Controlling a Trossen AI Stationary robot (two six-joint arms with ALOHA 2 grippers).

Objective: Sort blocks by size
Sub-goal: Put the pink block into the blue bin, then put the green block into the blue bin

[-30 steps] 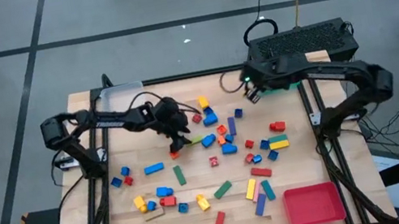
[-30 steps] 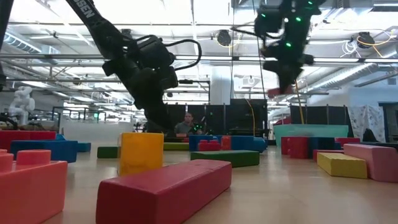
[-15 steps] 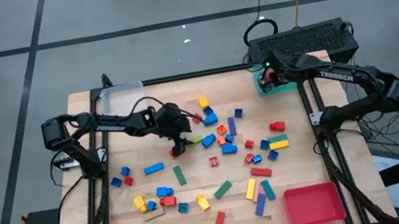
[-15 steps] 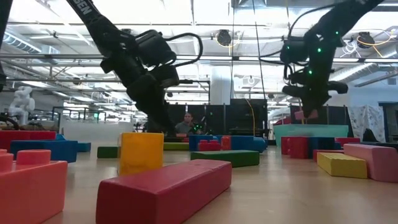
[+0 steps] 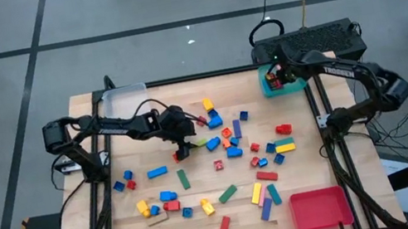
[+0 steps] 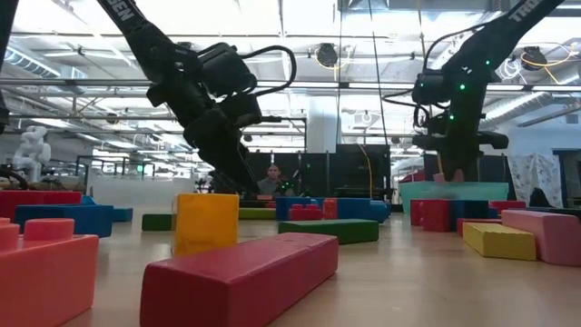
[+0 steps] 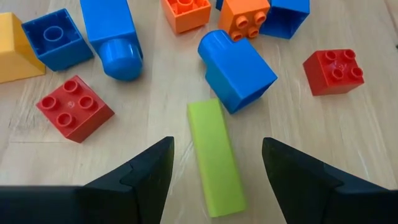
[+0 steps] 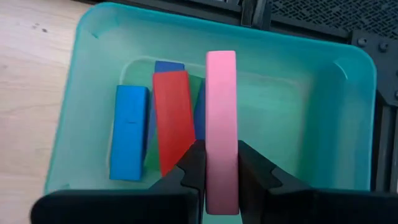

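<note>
A wooden worktop [image 5: 307, 176] is seen from above, with dozens of small plastic blocks [image 5: 231, 148] scattered across its middle. At about one o'clock on the worktop sits a teal tray [image 8: 336, 93], and the right tool [image 8: 217, 163] hangs over it, clamped on the near end of a long pink bar [image 8: 221, 118]. Below the bar, a blue bar [image 8: 129, 132] and a red bar [image 8: 174, 115] already lie flat in the tray. Near the centre, toward ten o'clock, the left tool [image 7: 214, 163] stands with its fingers wide apart, one on either side of a lime green bar [image 7: 216, 155] lying flat on the wood. A blue brick [image 7: 239, 68] touches the bar's far end. These pieces look light, rigid and smooth, so they probably slip if pinched at a corner. Gripping across the bar's two long flat sides, near its middle, seems the safest hold. A red tray [image 5: 320, 208] sits at five o'clock and a clear tray [image 5: 124, 100] at eleven.
</note>
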